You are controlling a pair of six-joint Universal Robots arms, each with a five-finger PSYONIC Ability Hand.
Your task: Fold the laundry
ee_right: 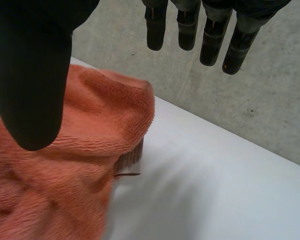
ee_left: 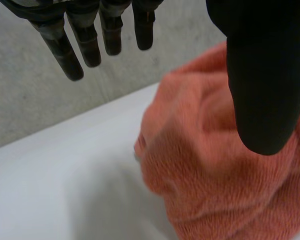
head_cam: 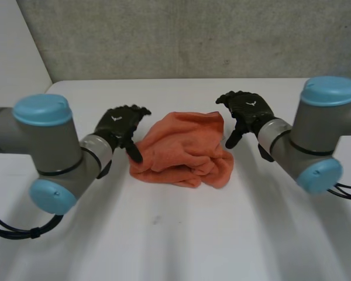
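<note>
Orange towel [head_cam: 184, 149] — plain; white table [head_cam: 164, 246].

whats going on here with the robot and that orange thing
A two-armed robot is about to fold an orange towel, which lies crumpled in a heap on the white table. The left hand and right hand hover close on either side of it, fingers straight and open. Neither grips the cloth, and no fold is made yet.

Orange towel [head_cam: 184, 149]: soft terry cloth, fuzzy pile, matt. White table [head_cam: 181, 234]: smooth, faint sheen. Grey wall [head_cam: 181, 35]: rough, speckled, concrete-like. Black left hand [head_cam: 118, 126] and right hand [head_cam: 248, 111]: matt, thumbs smooth like rubber. Light-blue arm caps [head_cam: 42, 109]: smooth plastic look; grey joints [head_cam: 52, 146]: satin finish.
</note>
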